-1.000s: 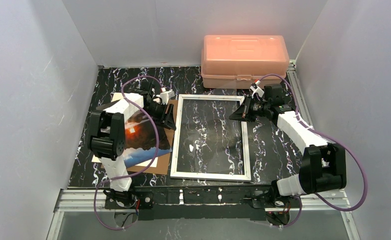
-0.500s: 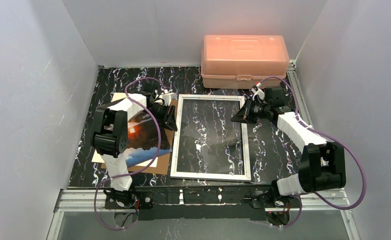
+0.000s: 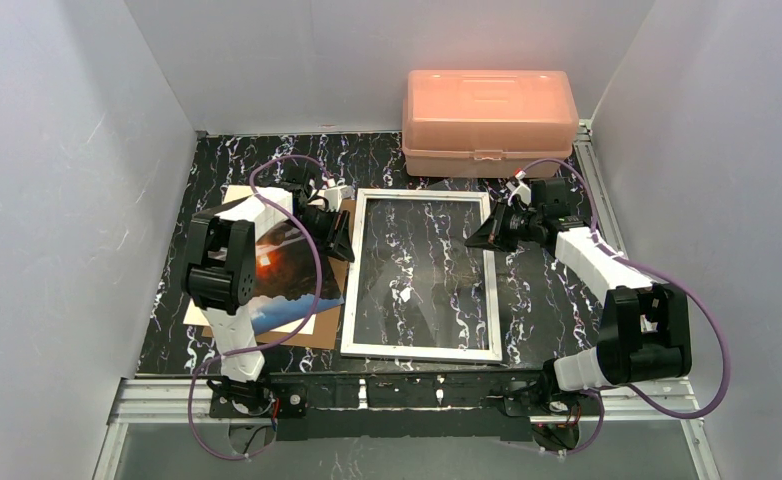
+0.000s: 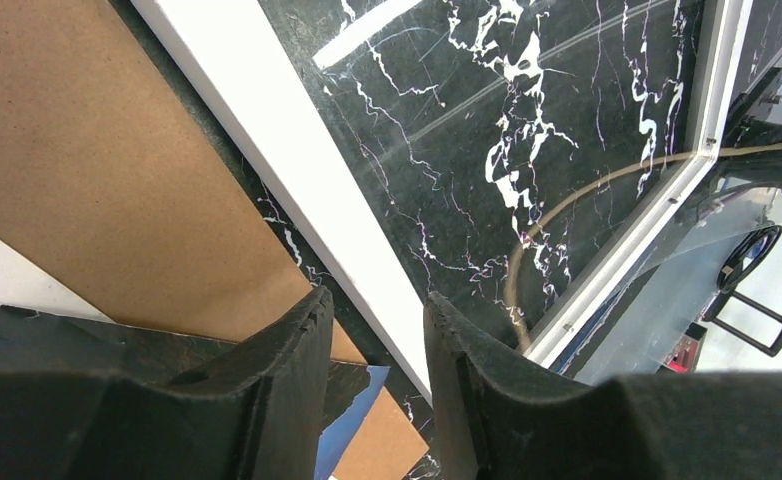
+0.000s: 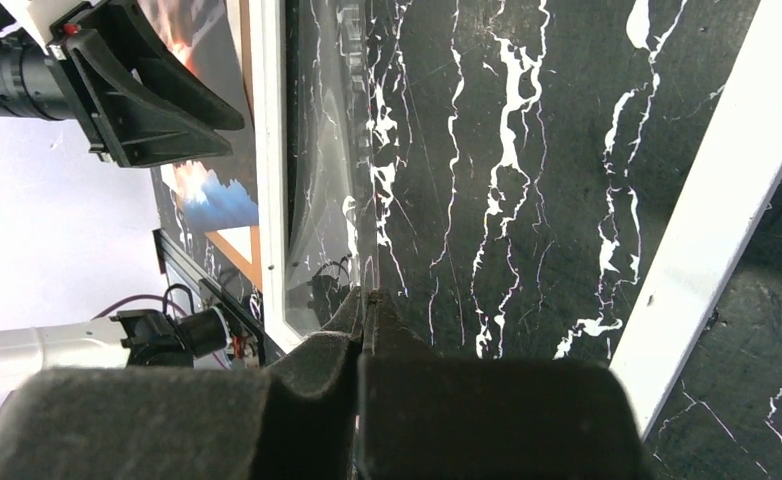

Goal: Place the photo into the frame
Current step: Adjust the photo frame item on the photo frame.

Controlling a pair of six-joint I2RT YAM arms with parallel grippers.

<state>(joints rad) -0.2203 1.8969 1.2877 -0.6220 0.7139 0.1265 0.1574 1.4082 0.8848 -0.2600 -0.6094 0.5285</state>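
The white frame (image 3: pixel 419 350) lies flat mid-table, and its left bar (image 4: pixel 267 130) runs under my left gripper (image 4: pixel 375 300). That gripper (image 3: pixel 342 240) is open, its jaws apart over the bar with nothing held. The photo (image 3: pixel 282 265) lies left of the frame on a brown board (image 3: pixel 322 330). Its blue corner (image 4: pixel 362 420) shows between the left fingers, and its orange glow (image 5: pixel 202 190) in the right wrist view. My right gripper (image 5: pixel 369 295) is shut on the edge of the clear pane (image 5: pixel 327 150), near the frame's right bar (image 5: pixel 712 210). In the top view the right gripper (image 3: pixel 472 238) is at the frame's upper right.
A pink plastic box (image 3: pixel 489 118) stands at the back, just behind the frame's far right corner. White walls enclose the table on three sides. The brown board (image 4: pixel 97 170) reaches close to the frame's left bar.
The left jaws have narrowed a little over the frame's left bar. The right gripper has come down slightly with the pane.
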